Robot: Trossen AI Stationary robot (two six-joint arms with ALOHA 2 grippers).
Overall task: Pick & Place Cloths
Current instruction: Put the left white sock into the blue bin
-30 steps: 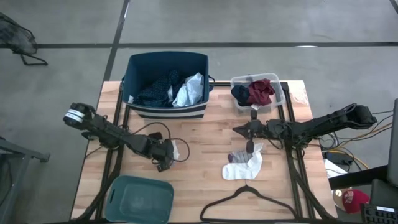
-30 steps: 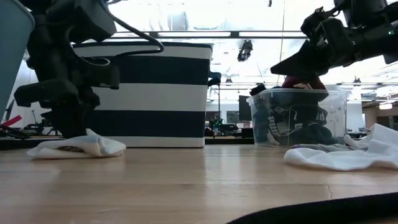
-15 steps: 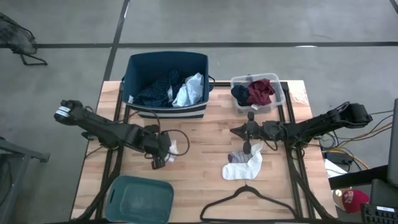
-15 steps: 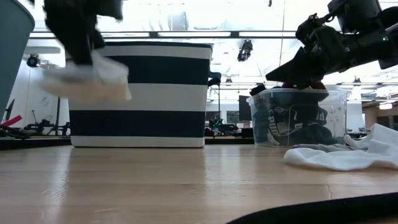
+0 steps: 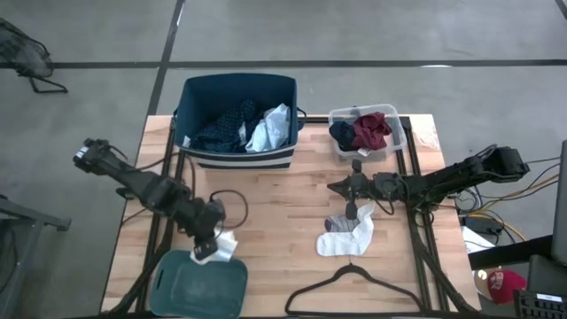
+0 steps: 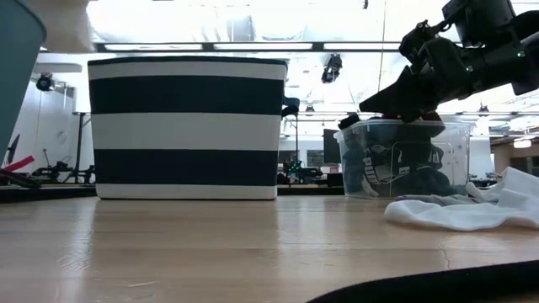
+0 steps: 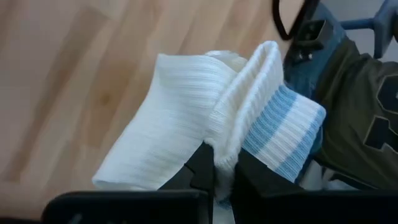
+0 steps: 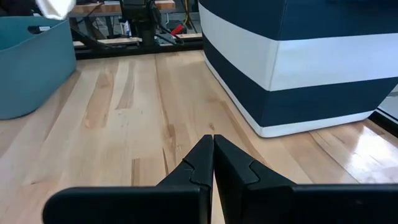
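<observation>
My left gripper [image 5: 211, 245] is shut on a white ribbed sock with light blue cuff stripes [image 7: 186, 118], held in the air at the far rim of the teal tub [image 5: 199, 283]. The sock also shows at the top left of the low view [image 6: 69, 21]. My right gripper [image 5: 335, 186] is shut and empty, above the table beside the clear tub [image 5: 366, 133]. That tub holds a maroon piece [image 5: 372, 128] and a dark piece. White and grey socks [image 5: 347, 232] lie flat on the table below my right gripper. The striped navy tub [image 5: 237, 120] holds dark patterned and light blue-grey cloths. My left gripper pinches a fold of the white sock [image 7: 219, 144] between its two fingers, close to the blue-striped cuff [image 7: 280, 127]. Several layers are bunched there. The fingers come from above. The sock is lifted clear of the table and spreads out past the fingertips.
A thin black hanger [image 5: 352, 269] lies at the table's near edge, right of the teal tub. Bare wood lies between the navy tub and the teal tub. Cables run along the left arm on the table.
My left gripper has lifted the white sock clear of the table's middle left and has carried it toward the near edge, to the teal tub's far rim. The sock has risen out of the low view's middle to its top. My right arm has barely moved.
</observation>
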